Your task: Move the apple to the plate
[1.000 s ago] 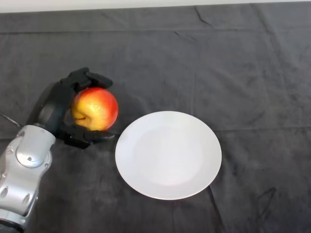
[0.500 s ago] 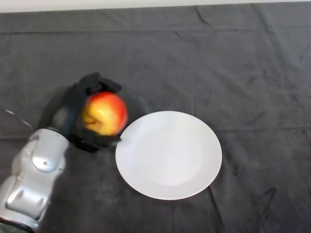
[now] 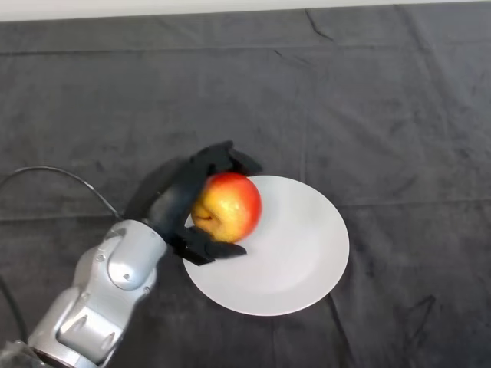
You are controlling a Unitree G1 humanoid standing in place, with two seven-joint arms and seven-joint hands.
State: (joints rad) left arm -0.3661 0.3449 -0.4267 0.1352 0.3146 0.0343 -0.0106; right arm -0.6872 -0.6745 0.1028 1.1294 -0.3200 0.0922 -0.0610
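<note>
We have the apple (image 3: 227,206) clasped in our robot hand (image 3: 184,205), fingers and thumb curled round it, above the left edge of the white plate (image 3: 295,257), whose centre lies to the right.

Apple (image 3: 228,205): its left side and underside are sitting hidden inside the left hand (image 3: 180,205), so whether it is touching the plate (image 3: 295,253) or hanging above it cannot be told.
Plate: its left rim is lying covered by the hand and the apple.
Left hand: the palm is against the left side of the apple; the back of the hand, the curled fingers above and the thumb below are showing.
Arm (image 3: 100,303): it is running out past the near left edge.
Dark cloth (image 3: 383,115): it is running out of the picture on the left, right and near sides.
</note>
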